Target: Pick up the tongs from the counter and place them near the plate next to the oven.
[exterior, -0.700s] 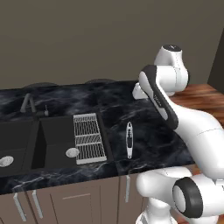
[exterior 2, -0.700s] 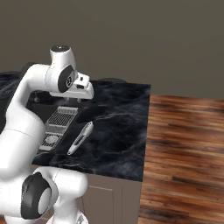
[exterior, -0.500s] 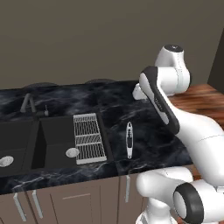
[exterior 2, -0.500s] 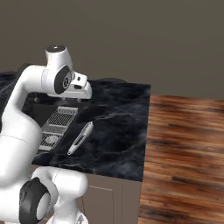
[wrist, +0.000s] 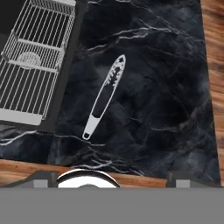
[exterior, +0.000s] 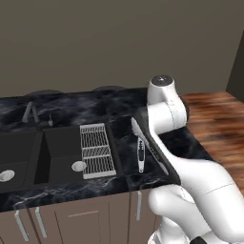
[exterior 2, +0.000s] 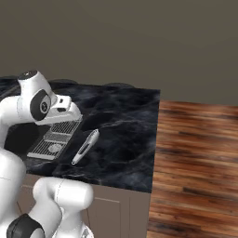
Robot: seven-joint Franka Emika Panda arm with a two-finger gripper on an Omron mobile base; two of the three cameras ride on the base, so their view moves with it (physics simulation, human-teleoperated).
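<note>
1. In the left base view, a sink basin (exterior: 28, 155) sat furthest left of the tongs, sunk into the counter (exterior: 114, 102), with a faucet (exterior: 31, 113) behind it.
2. A white wire rack (exterior: 96, 149) lay just left of the tongs, over the basin's right edge.
3. The tongs (exterior: 140, 153) lay flat on the black marble, apart from the rack, partly hidden by the white arm (exterior: 164, 119).
4. In the hand view, the tongs (wrist: 104, 97) lay slanted, free of any grip.
5. The gripper was wide open.
6. Right of the tongs, wooden floor (exterior 2: 195, 158) began beyond the counter's end.
</note>
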